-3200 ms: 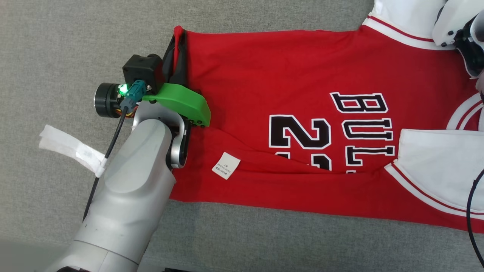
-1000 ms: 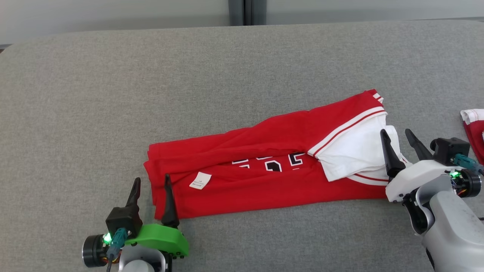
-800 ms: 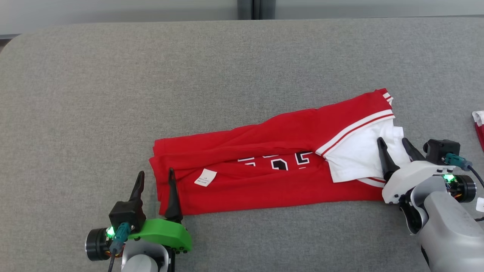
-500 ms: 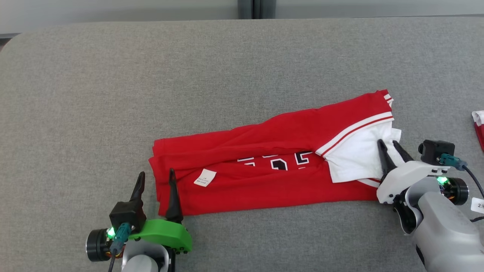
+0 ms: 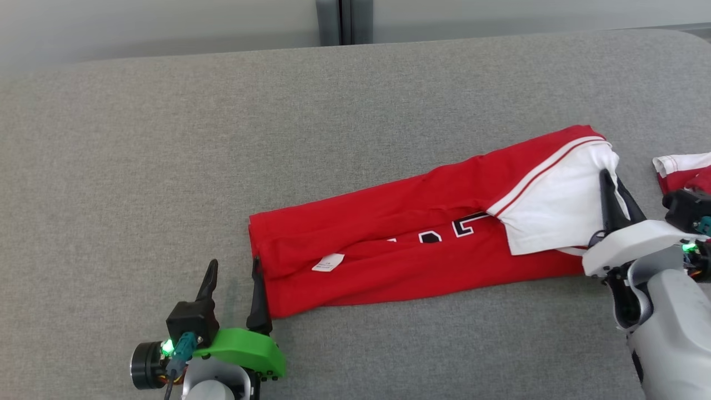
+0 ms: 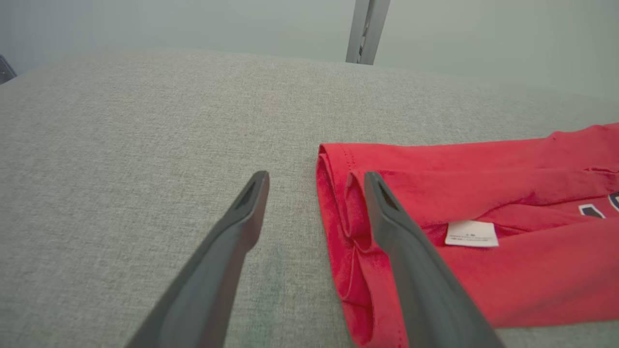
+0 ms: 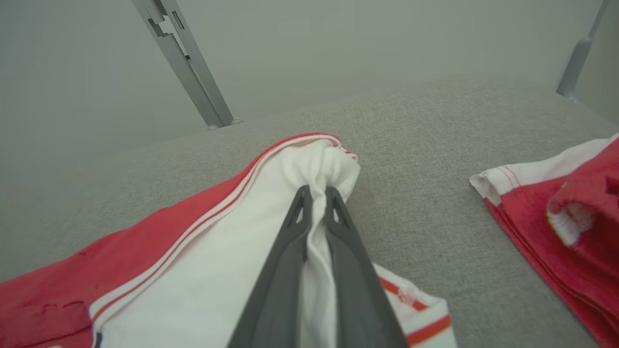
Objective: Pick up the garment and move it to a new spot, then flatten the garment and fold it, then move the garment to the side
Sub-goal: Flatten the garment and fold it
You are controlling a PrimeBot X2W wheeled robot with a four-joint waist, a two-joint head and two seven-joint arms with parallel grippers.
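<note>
My right gripper [image 7: 317, 189] is pinched tight on the garment [image 5: 400, 244], with a bunch of white cloth squeezed between the fingers just below the tips. That cloth is the white sleeve end [image 5: 555, 205], puckered at the pinch. It's lifted, not lying flat.

From that hand the garment runs as a long red folded band across to my left gripper [image 6: 316, 175]. Part of the black-and-white lettering shows in the fold.

The left gripper is spread wide and holds nothing. Its inner finger is right at the hem [image 6: 338, 203] at the red end, and its outer finger is over bare gray padded surface [image 5: 222, 139]. I can't tell whether the inner finger touches the cloth. The care label [image 5: 328, 262] is just past that inner finger, face up on the red.

On the outer side of the right gripper there's a second red-and-white piece [image 7: 556, 203]. It's near but apart, with a strip of gray between it and the sleeve.

Ahead of both hands the surface is open up to its far edge, and a metal post [image 5: 339, 22] stands behind it.
</note>
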